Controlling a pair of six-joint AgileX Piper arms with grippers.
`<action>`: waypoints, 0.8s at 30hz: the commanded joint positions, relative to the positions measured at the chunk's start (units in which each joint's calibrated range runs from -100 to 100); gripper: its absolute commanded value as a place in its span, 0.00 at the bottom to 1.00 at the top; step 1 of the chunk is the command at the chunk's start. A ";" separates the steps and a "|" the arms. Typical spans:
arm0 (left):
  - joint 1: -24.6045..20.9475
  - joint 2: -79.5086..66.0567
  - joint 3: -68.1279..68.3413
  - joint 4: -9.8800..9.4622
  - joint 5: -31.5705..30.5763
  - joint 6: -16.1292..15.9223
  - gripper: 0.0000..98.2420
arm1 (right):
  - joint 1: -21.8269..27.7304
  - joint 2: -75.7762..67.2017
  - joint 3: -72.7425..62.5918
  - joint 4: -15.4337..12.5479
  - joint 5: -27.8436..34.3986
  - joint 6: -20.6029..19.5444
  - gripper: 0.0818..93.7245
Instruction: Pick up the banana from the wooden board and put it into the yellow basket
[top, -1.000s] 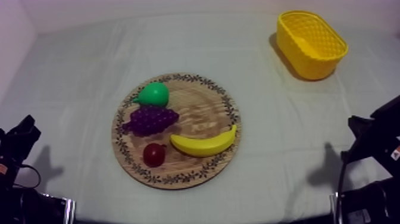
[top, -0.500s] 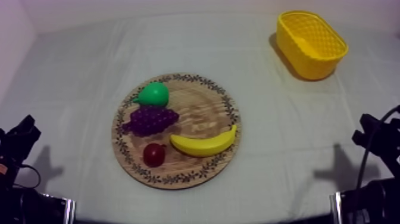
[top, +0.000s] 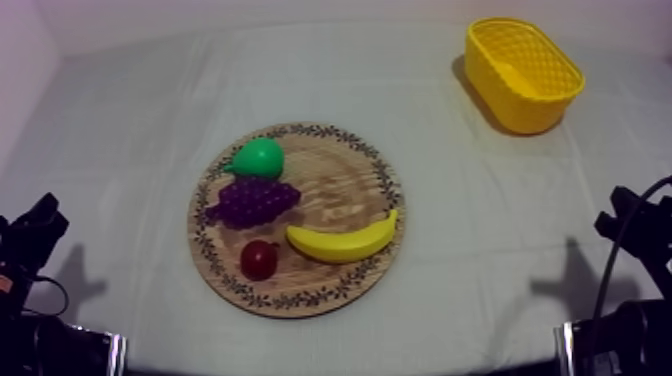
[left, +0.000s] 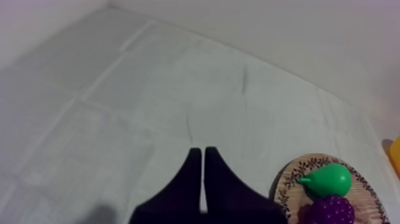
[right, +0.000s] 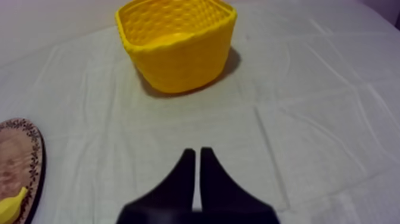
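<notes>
The yellow banana (top: 343, 243) lies on the right front part of the round wooden board (top: 335, 175), beside a small red fruit (top: 259, 259). The yellow basket (top: 522, 73) stands at the far right of the table. My left gripper (left: 199, 159) is shut, its fingers a narrow wedge over bare cloth left of the board (left: 287, 180). My right gripper (right: 195, 156) is shut too, well above the cloth in front of the basket (right: 175, 42), with the banana's tip (right: 12, 204) and the board's rim (right: 36, 155) off to its side. Both arms sit at the table's front corners.
A green pear (top: 258, 158) and purple grapes (top: 252, 200) lie on the board's left half; the pear (left: 328, 179) and grapes (left: 331, 210) also appear beside my left gripper. Bare cloth stretches between the board and the basket.
My right arm has shifted only slightly at the right edge of the top view. The fruit, board, basket and left arm have stayed put.
</notes>
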 joint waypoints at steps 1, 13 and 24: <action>0.02 -0.05 -0.01 0.03 -0.01 -0.02 0.00 | 0.04 -0.07 0.11 -0.03 0.37 -0.43 0.01; 0.02 -0.05 -0.01 0.03 -0.01 0.01 0.00 | 0.40 -0.07 -4.08 -2.34 6.20 6.60 0.01; 0.02 -0.05 -0.01 0.03 -0.01 0.01 0.00 | 0.42 -0.07 -3.57 -2.08 5.12 5.15 0.01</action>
